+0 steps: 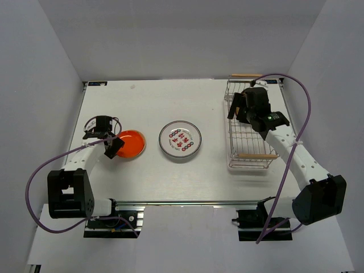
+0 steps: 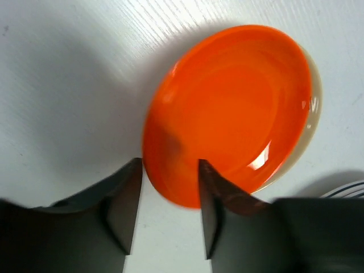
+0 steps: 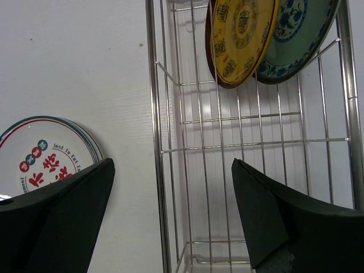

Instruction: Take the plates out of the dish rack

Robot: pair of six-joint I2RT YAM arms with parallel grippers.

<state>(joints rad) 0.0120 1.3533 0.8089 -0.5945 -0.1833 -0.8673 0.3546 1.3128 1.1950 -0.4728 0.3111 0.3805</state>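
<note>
Chrome wire dish rack holds a yellow patterned plate and a dark teal green plate. Right gripper gapes empty above it; open left gripper straddles the orange-red plate at its rim, on the bench.

light: bright, even | shadows: soft | glare: orange plate | blur: wrist-view foreground
</note>
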